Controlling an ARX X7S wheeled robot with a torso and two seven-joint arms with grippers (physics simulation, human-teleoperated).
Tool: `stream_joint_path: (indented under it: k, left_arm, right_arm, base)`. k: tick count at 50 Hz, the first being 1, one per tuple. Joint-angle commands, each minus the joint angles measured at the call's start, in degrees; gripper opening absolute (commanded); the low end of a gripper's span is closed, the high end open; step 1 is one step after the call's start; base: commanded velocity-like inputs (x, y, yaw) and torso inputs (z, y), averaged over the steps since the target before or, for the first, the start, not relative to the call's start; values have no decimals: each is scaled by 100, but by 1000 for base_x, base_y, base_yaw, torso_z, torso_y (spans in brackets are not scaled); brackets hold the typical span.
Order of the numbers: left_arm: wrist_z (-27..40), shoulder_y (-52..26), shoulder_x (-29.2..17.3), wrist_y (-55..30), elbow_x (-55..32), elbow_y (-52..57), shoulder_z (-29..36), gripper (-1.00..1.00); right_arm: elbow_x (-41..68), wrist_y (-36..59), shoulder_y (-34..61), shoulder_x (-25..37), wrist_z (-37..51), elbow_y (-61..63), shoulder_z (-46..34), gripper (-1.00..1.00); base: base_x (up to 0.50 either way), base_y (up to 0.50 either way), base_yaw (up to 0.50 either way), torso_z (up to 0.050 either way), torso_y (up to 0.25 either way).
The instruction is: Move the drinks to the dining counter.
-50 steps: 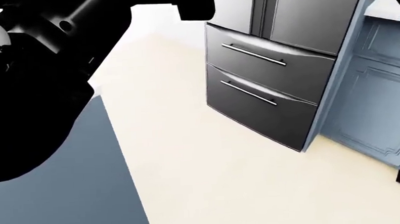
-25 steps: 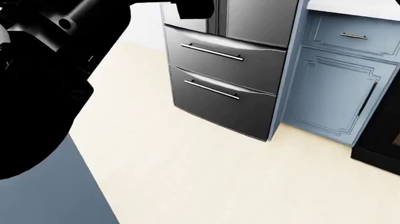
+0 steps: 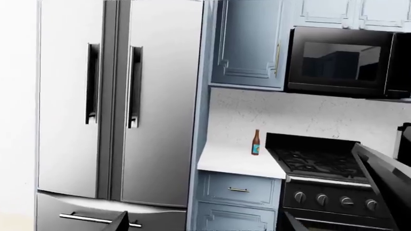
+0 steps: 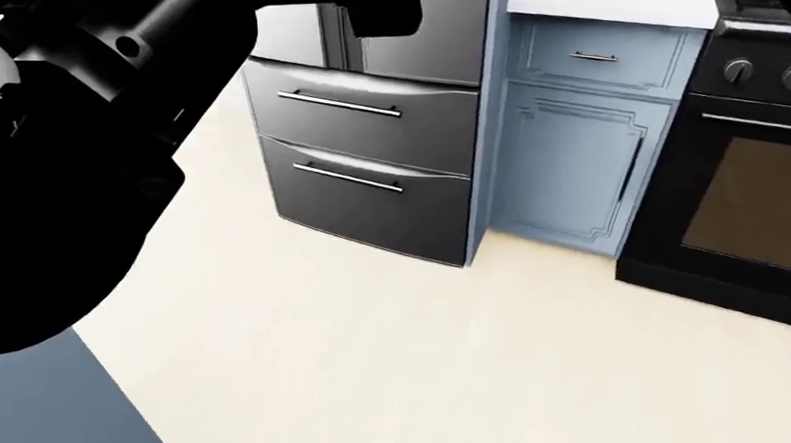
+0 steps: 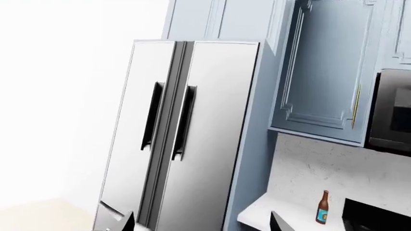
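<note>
Bottle (image 3: 255,142) of brown glass w/ blue label stands upright on the small white bench (image 3: 237,163) wedged between the steel fridge (image 3: 119,110) and the black gas stove (image 3: 327,163), near the stove-side edge, backed by the pale wall. Only drink in sight; can, carton and dining counter not in view. The right wrist view shows the same bottle (image 5: 323,208), small and well apart from the robot.

Handling, as a judgement: glass, so rigid, smooth, prob. slippery and breakable if tipped or dropped; likely fairly heavy for its width, and tall, so easy to topple. Best hold looks like the straight body around the label, approached level from the front, not the thin neck.

Left tool (image 3: 202,224): only two dark finger tips show at the frame edge, wide apart, nothing between them, so spread and empty. Right tool (image 5: 202,222): same, tips parted, holding nothing.

Around: blue wall cupboard (image 3: 247,45) hangs above the bench and microwave above the stove, limiting a from-above approach. Stove grates sit just beside the bottle. In the head view, the fridge drawers (image 4: 366,173) and blue base cabinet (image 4: 573,164) face the robot across open floor (image 4: 416,361); the left arm (image 4: 59,146) blocks much of that view.
</note>
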State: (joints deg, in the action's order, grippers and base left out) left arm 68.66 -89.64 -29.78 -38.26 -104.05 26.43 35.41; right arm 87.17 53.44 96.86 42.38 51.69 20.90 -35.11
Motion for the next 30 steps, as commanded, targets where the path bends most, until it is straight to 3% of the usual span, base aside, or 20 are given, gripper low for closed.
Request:
stream_joint_path:
  k: [1, 30]
  left_arm:
    - [-1, -16, -15, 16, -15, -10, 7, 100]
    - [-5, -48, -47, 51, -10, -16, 30, 100]
  right_arm:
    - [16, 2, 21, -11, 2, -7, -3, 100]
    - [28, 10, 45, 0, 30, 4, -14, 100]
  base:
    - [-67, -31, -500, 0, 0]
    - [-69, -25, -500, 0, 0]
